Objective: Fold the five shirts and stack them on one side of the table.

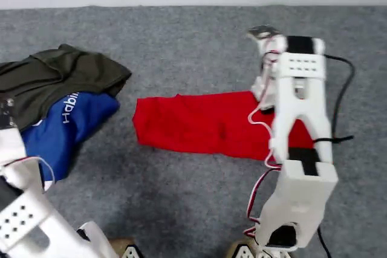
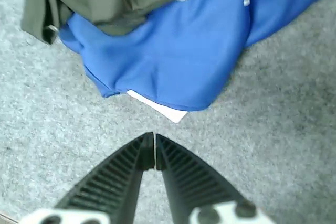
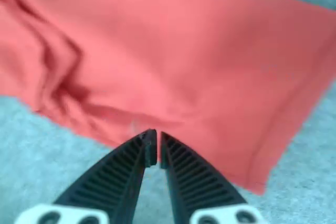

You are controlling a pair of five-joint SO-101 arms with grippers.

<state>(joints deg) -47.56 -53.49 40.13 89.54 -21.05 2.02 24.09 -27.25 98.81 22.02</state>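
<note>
A red shirt [image 1: 205,124] lies folded into a long band at the middle of the grey carpeted table; it also shows as the red shirt [image 3: 173,61] in the right wrist view. My right gripper [image 3: 156,139] is shut, with its tips just above the shirt's edge near one end. At the table's left lies a blue shirt [image 1: 63,128], partly covered by a crumpled olive shirt [image 1: 57,77]. My left gripper [image 2: 155,141] is shut and empty over bare carpet, a short way from the blue shirt [image 2: 178,51]. A white edge [image 2: 163,109] peeks out from under the blue shirt.
The right arm [image 1: 299,137] stretches over the red shirt's right end, hiding part of it. The left arm [image 1: 24,209] sits at the front left corner. Bare carpet [image 1: 181,197] lies in front of the red shirt and behind it.
</note>
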